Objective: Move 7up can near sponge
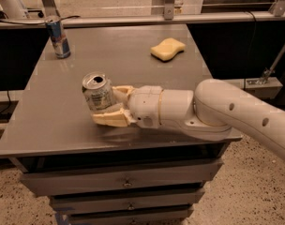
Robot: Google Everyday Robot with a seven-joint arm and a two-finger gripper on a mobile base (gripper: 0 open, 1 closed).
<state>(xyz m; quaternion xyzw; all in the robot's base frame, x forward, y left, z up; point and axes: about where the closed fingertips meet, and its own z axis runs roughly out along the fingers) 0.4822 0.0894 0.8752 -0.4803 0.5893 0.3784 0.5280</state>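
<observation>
The 7up can (97,92), silver with an open pull-tab top, is near the front left of the grey table (138,69), slightly tilted. My gripper (106,105) reaches in from the right and is shut on the can, with one cream finger (110,119) in front of it and the other (122,91) behind. The can looks raised a little off the tabletop. The pale-yellow sponge (167,48) lies flat at the far right of the table, well away from the can.
A slim blue-and-silver can (57,36) stands at the far left corner. My white arm (227,111) crosses the table's front right edge. Drawers (126,182) sit under the tabletop. A rail and metal posts run behind the table.
</observation>
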